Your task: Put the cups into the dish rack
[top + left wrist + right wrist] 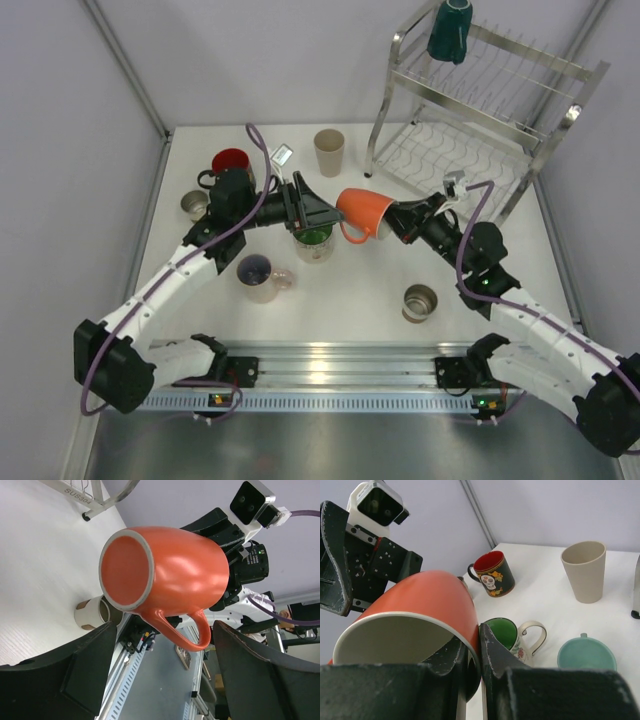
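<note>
Mug of glossy orange ceramic [362,212] hangs on its side in the air above the middle of the white table [340,310]. Its long axis lies level, running between the table's left and right edges. The flat, round base faces the left arm, the pale-lined mouth faces the right arm, and the loop handle sits on the underside, turned toward the near edge.

The right pincer [479,645] is clamped on the rim, one black finger inside the mouth and one outside. The left pincer [165,630] stands wide apart with nothing in it, its broad black fingers [65,675] flanking the orange mug's base end.

Both arms reach inward from the near corners, wrists facing each other over the centre.

A green-lined mug [313,240] stands upright on the table under the left pincer. The two-tier chrome wire dish rack [480,110] fills the far right corner, a dark teal cup [450,30] inverted on its upper tier.
</note>
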Robot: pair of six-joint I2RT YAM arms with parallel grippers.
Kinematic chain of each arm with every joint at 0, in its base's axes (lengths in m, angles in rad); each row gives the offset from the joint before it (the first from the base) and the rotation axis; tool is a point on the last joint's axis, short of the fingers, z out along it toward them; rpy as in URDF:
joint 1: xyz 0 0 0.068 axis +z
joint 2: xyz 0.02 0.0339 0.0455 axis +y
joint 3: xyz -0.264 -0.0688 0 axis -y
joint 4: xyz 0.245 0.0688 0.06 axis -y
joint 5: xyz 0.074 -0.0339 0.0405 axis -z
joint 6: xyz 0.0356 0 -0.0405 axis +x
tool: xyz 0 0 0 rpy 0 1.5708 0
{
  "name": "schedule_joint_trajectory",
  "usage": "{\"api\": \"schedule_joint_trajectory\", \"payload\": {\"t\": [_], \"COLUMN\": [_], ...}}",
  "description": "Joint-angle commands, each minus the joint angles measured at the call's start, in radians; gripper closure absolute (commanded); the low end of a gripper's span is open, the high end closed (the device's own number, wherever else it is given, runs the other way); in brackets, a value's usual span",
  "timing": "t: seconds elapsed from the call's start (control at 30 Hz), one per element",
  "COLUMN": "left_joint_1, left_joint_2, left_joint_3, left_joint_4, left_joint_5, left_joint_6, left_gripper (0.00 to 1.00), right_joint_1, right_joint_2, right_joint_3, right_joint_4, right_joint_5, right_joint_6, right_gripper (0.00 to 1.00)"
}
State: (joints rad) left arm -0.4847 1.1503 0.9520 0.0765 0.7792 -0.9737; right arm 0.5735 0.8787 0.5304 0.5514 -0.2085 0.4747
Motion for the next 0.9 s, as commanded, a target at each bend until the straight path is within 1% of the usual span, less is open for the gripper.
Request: {"api": "schedule_joint_trajectory", "payload": {"t": [0.0, 0.13, 0.17, 0.2, 0.23, 0.27, 0.37, 0.4, 0.47, 0.53, 0.6, 0.67, 0.7, 0.8, 0.87], "left_joint_1": [-0.008, -0.008, -0.008, -0.006, -0.006, -0.008, -0.006, -0.006, -0.005, -0.005, -0.005, -0.006, -0.005, -0.005, -0.006], "left_joint_2": [0.005, -0.003, -0.009, -0.021, -0.027, -0.037, -0.073, -0.083, -0.083, -0.060, -0.028, -0.020, -0.023, -0.040, -0.044], "left_joint_3": [0.044, 0.056, 0.066, 0.074, 0.082, 0.091, 0.090, 0.090, 0.100, 0.117, 0.125, 0.117, 0.110, 0.065, 0.053], "left_joint_4": [0.089, 0.082, 0.060, 0.033, -0.028, -0.050, -0.072, -0.072, -0.122, -0.139, -0.129, -0.116, -0.086, 0.041, 0.055], "left_joint_5": [0.009, 0.022, 0.017, 0.014, 0.006, -0.012, -0.035, -0.061, -0.093, -0.078, -0.032, 0.018, 0.032, 0.095, 0.120], "left_joint_6": [0.003, 0.073, 0.132, 0.170, 0.208, 0.274, 0.348, 0.349, 0.322, 0.288, 0.230, 0.199, 0.188, 0.106, 0.058], "left_gripper": [0.17, 0.16, 0.14, 0.12, 0.10, 0.09, 0.04, 0.03, 0.04, 0.05, 0.11, 0.16, 0.19, 0.21, 0.21], "right_joint_1": [0.019, 0.017, 0.016, 0.016, 0.012, 0.006, -0.007, -0.009, -0.009, -0.009, -0.009, -0.011, -0.009, -0.011, -0.011], "right_joint_2": [-0.007, -0.009, -0.007, -0.009, -0.007, -0.009, -0.007, -0.009, -0.009, -0.009, -0.009, 0.003, 0.015, 0.034, 0.043], "right_joint_3": [0.039, 0.077, 0.086, 0.103, 0.111, 0.117, 0.128, 0.105, 0.079, 0.066, 0.065, 0.066, 0.066, 0.049, 0.042], "right_joint_4": [0.167, 0.090, 0.046, 0.033, 0.022, 0.015, 0.039, 0.129, 0.212, 0.222, 0.217, 0.234, 0.245, 0.288, 0.314], "right_joint_5": [-0.022, -0.029, -0.041, -0.081, -0.106, -0.156, -0.216, -0.235, -0.258, -0.244, -0.230, -0.238, -0.255, -0.240, -0.224], "right_joint_6": [-0.019, 0.007, 0.011, 0.030, 0.044, 0.059, 0.140, 0.181, 0.196, 0.157, 0.111, 0.101, 0.102, 0.099, 0.076], "right_gripper": [1.00, 1.00, 1.00, 1.00, 1.00, 1.00, 1.00, 1.00, 1.00, 1.00, 1.00, 1.00, 1.00, 1.00, 1.00]}}
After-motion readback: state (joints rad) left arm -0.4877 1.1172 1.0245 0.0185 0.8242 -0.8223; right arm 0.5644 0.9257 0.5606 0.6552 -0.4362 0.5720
